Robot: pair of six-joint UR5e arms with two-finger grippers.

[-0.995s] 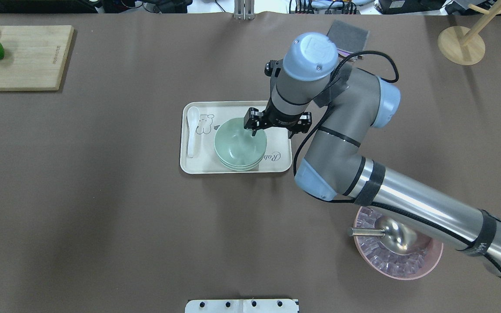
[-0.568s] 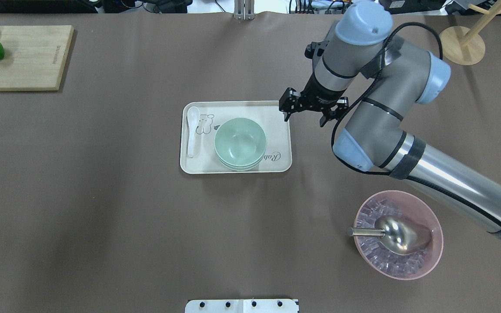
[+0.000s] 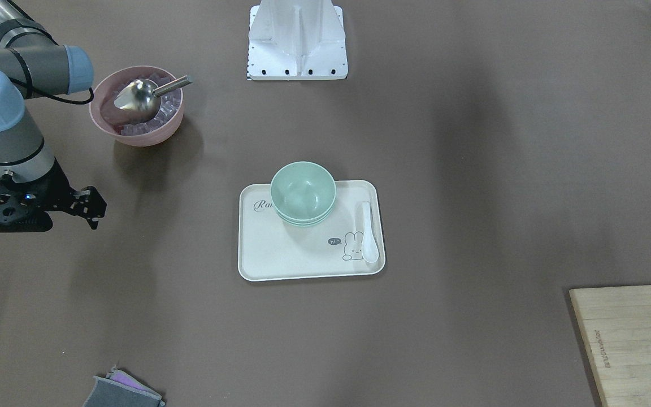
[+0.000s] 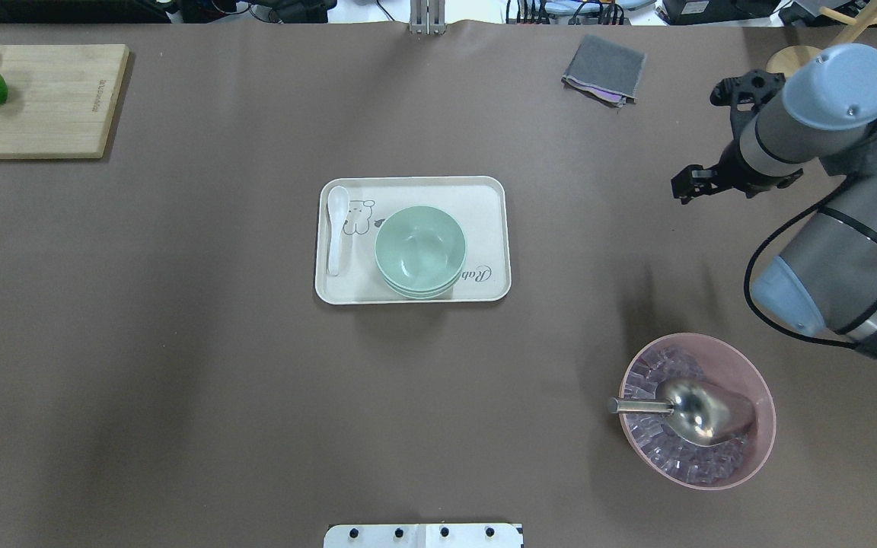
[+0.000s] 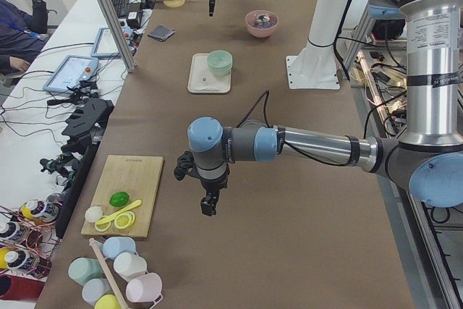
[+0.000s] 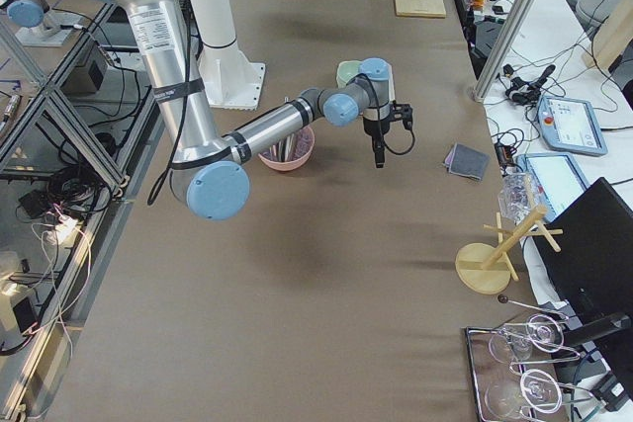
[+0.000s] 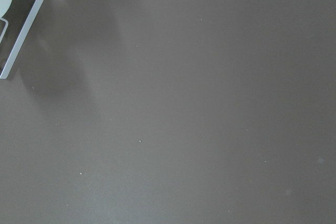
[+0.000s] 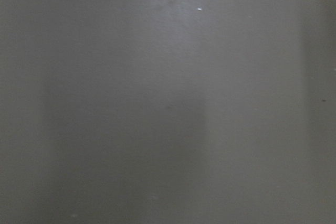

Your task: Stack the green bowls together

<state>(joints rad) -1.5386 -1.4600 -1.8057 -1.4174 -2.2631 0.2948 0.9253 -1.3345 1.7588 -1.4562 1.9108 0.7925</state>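
Across the counter [image 4: 180, 380] we judge that only a clean retreat remains, so we keep it high and away from the tray [image 4: 488, 194]. The green bowls [image 4: 419, 251] sit nested on that tray. Our right gripper [image 3: 31, 217], wide and empty, hangs well apart from the tray; earlier it was at its corner. Whether the left gripper [image 5: 208, 206] is wide or narrow we cannot tell.

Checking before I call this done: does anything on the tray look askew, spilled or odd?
Nothing stands out. The green bowls sit nested upright in one stack on the tray, the spoon lies flat beside them, and nothing has spilled.
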